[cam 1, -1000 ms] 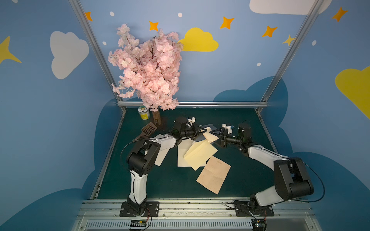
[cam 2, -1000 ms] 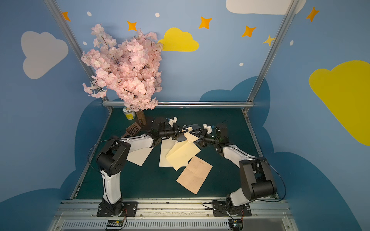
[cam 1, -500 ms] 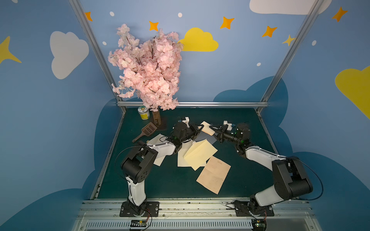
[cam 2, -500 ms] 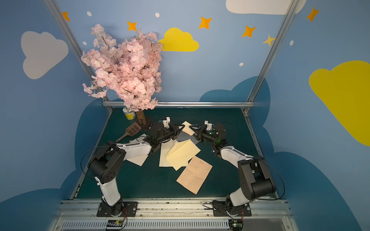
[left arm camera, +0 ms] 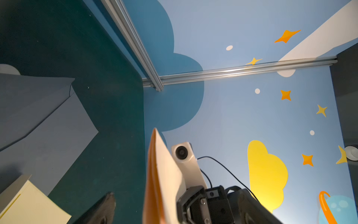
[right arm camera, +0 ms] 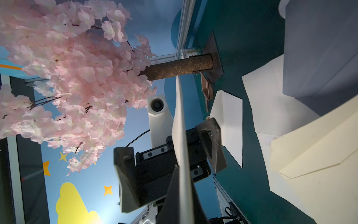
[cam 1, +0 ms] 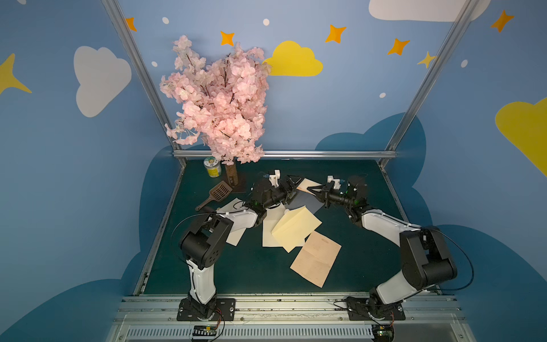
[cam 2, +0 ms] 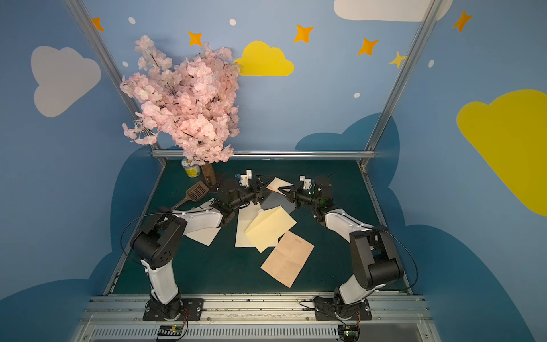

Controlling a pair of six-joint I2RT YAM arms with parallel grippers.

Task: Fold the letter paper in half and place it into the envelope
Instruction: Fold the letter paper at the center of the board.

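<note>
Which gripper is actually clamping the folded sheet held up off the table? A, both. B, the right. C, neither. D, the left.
B: the right gripper has its jaws shut on the folded sheet, while the left gripper has its jaws wide apart on either side of it.

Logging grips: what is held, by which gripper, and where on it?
Right gripper pinches the folded paper at the end nearest that arm; left gripper is open, holding nothing.
</note>
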